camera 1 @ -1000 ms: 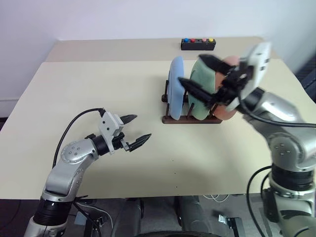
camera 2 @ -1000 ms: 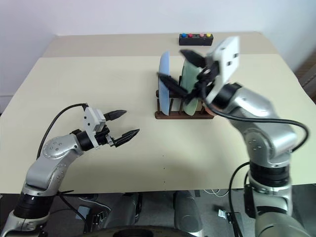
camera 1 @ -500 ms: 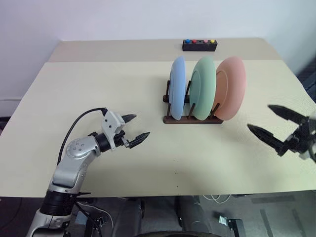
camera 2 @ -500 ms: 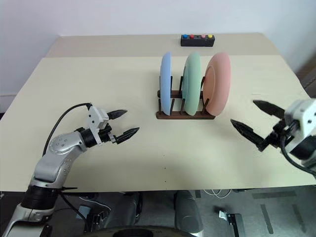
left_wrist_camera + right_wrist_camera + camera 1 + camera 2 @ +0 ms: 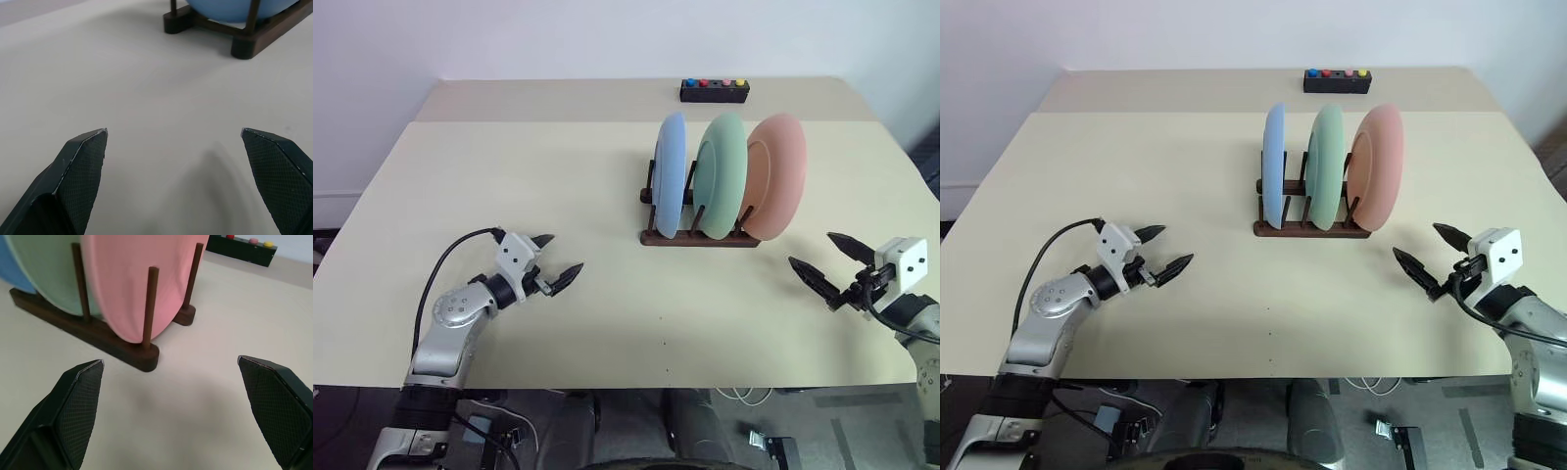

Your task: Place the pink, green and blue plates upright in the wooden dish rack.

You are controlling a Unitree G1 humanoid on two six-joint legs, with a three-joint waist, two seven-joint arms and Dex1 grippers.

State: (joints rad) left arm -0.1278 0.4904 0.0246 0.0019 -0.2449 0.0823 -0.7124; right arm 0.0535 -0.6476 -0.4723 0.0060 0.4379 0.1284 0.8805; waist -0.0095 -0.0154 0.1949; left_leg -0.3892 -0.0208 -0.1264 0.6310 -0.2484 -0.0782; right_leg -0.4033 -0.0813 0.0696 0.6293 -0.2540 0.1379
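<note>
All three plates, blue (image 5: 670, 174), green (image 5: 722, 176), pink (image 5: 775, 176), stand in the rack (image 5: 697, 238), job looks done, both end effectors (image 5: 557, 258) (image 5: 830, 257) spread empty.

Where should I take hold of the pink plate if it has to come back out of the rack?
Judging by its pose, grip the pink plate at its bare top rim, from above. It stands upright at the right end of the wooden dish rack, pegs beside its lower part, green plate close on its left.
</note>
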